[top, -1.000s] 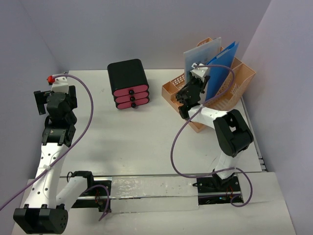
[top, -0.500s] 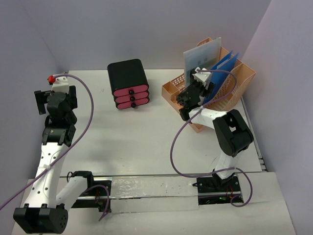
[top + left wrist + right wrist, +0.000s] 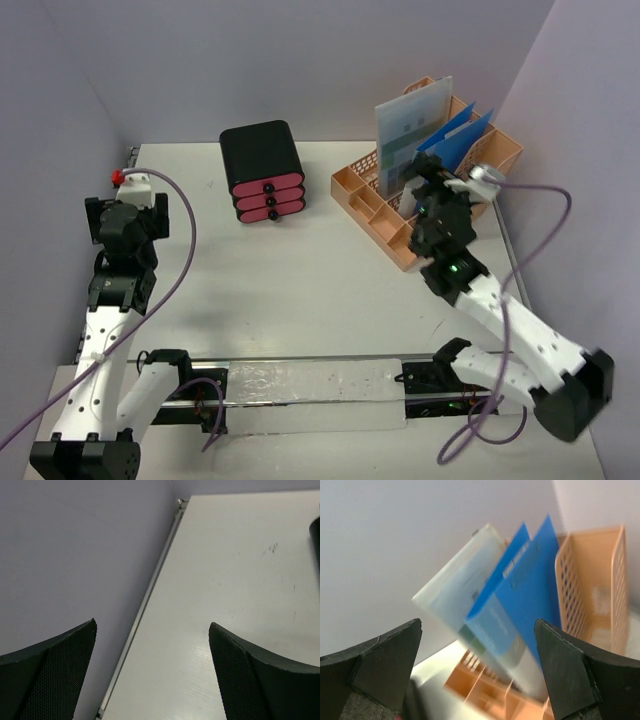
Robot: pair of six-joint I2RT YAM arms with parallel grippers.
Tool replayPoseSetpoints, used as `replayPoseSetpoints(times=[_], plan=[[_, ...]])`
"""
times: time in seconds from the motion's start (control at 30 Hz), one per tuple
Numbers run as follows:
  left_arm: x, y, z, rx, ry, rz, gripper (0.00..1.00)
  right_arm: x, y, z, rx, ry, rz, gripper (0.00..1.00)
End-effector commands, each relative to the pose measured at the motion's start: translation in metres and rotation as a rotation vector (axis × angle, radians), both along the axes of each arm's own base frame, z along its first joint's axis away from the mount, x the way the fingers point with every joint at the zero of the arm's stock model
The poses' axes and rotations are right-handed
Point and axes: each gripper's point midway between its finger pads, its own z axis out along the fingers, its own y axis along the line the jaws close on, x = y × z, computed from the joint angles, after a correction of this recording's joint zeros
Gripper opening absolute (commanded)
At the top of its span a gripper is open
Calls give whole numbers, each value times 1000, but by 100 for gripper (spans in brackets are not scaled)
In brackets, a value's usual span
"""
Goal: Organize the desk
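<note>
The white desk [image 3: 300, 270] carries a peach mesh file rack [image 3: 505, 158] at the back right. A blue folder [image 3: 458, 132] and a pale translucent folder [image 3: 408, 130] stand slanted in the rack. My right gripper [image 3: 432, 190] hovers just in front of the rack, open, nothing between its fingers. In the right wrist view, which is blurred, the blue folder [image 3: 535, 575] and pale folder [image 3: 462, 587] show beyond the open gripper [image 3: 477, 625]. My left gripper [image 3: 126, 212] is open and empty over the desk's far left edge [image 3: 150, 590].
A black drawer box with pink drawers [image 3: 263, 170] stands at the back centre; its edge [image 3: 316, 540] shows in the left wrist view. Lilac walls close the desk on the left, back and right. Low peach compartments [image 3: 372, 200] form the rack's front.
The right gripper opened and let go of a blue folder, which now stands in the rack. The right arm drew back and swung rightward. The left arm shifted slightly.
</note>
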Motion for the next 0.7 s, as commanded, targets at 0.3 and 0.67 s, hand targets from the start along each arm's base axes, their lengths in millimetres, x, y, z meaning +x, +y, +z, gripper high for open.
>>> replayPoseSetpoints(times=[0.3,0.67], plan=[[-6,-7,-111,1,185,-58,99,-75,-10,-190,223,314,182,100],[2,-8,-188,3,289,-62,99,-76,-14,-249,160,474,118,100]])
